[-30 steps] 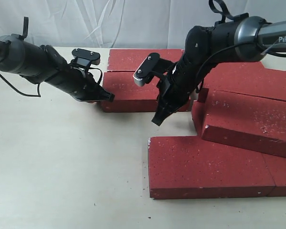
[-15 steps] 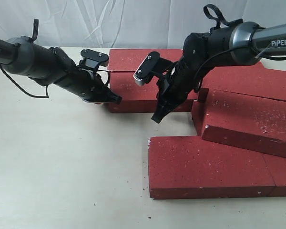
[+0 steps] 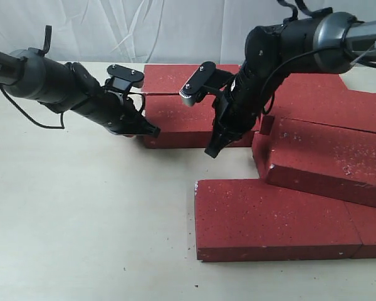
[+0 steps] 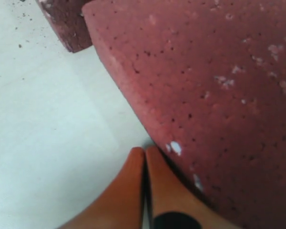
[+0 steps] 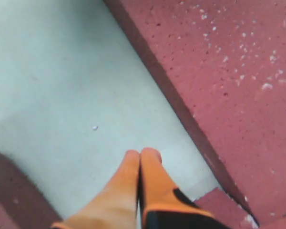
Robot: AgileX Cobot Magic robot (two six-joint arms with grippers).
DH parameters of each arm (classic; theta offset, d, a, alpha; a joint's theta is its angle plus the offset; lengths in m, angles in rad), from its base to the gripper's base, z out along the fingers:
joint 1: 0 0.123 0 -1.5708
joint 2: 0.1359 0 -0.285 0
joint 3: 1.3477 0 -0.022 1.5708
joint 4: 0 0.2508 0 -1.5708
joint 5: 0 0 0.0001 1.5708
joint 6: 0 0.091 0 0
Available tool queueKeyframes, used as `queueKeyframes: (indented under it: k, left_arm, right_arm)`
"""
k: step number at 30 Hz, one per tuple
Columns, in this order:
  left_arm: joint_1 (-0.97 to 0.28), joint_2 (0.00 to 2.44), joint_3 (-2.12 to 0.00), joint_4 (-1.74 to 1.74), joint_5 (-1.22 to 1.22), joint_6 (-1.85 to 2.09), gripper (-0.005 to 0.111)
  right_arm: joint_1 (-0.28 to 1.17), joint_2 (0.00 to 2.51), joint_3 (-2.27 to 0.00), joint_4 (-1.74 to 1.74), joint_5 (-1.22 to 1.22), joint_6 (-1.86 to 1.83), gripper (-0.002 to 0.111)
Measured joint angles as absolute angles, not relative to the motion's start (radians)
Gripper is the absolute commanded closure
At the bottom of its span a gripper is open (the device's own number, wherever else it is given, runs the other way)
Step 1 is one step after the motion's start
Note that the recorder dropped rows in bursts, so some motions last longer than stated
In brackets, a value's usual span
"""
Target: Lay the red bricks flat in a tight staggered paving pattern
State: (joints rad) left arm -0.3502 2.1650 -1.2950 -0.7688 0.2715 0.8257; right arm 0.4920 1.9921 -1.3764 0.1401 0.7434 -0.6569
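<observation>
Nudging a back brick (image 3: pixel 175 120) rightward over the tabletop (image 3: pixel 81 207) with the left claw (image 3: pixel 152 130), pressed together against its left end; shifted slightly toward the other bricks (image 3: pixel 326 157). Lifting the right claw (image 3: pixel 212 149), likewise pressed together, beside its front edge. Pattern not yet tight.

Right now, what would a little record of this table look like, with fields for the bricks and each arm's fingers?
surface: pale table
red bricks: several, loosely grouped, gaps between them
left fingers: shut, empty, tips at the end of a far brick
right fingers: shut, empty, tips over bare table by that brick's long side
pattern: not tight yet
</observation>
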Motion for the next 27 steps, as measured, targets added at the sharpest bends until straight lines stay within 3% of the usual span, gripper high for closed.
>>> queueKeyframes:
  k: [10, 27]
  left_arm:
    - [-0.282, 2.136, -1.295, -0.783, 0.361, 0.819, 0.107]
    - [-0.377, 2.136, -1.295, -0.820, 0.292, 0.845, 0.107]
  right_arm:
    - [0.492, 1.908, -1.376, 0.159, 0.809, -0.654, 0.109]
    - [0.492, 1.908, -1.376, 0.174, 0.800, -0.652, 0.109]
